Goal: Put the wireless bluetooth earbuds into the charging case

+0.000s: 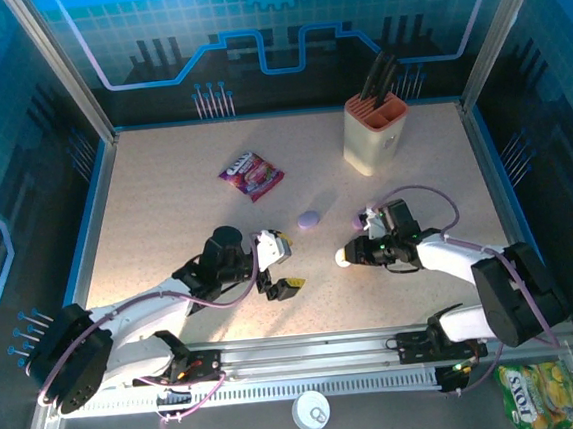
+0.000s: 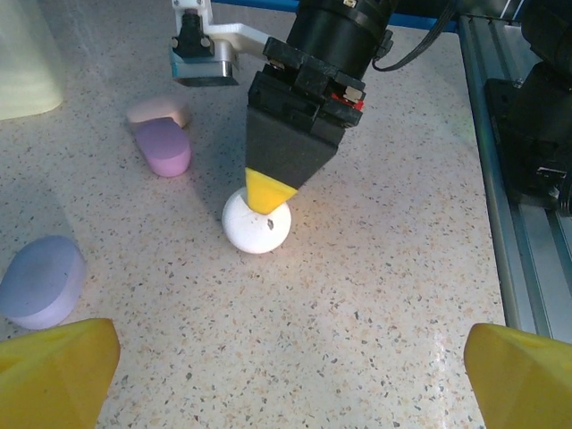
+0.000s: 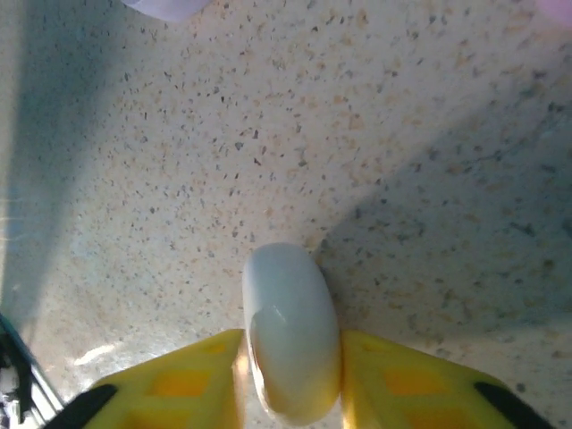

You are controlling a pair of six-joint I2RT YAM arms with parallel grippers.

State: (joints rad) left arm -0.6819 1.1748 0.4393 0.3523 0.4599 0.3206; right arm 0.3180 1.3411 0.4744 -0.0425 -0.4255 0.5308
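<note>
A white, pebble-shaped charging case (image 3: 292, 331) stands on edge on the speckled table. My right gripper (image 3: 292, 366) is opening around it, one yellow pad against each flat side. From the left wrist view, the same case (image 2: 256, 228) sits under the right gripper's yellow fingertip (image 2: 265, 190). My left gripper (image 2: 295, 357) hangs open just short of that case, with only bare table between its fingers. From above, the left gripper (image 1: 281, 287) and right gripper (image 1: 343, 257) face each other near the table's middle. The earbuds are out of view.
A lilac case (image 2: 40, 281) lies just beyond the left gripper, also seen from above (image 1: 309, 219). A purple case (image 2: 163, 148) and a pink case (image 2: 156, 110) lie beside the right arm. A knife block (image 1: 375, 131) and a snack packet (image 1: 251, 173) stand further back.
</note>
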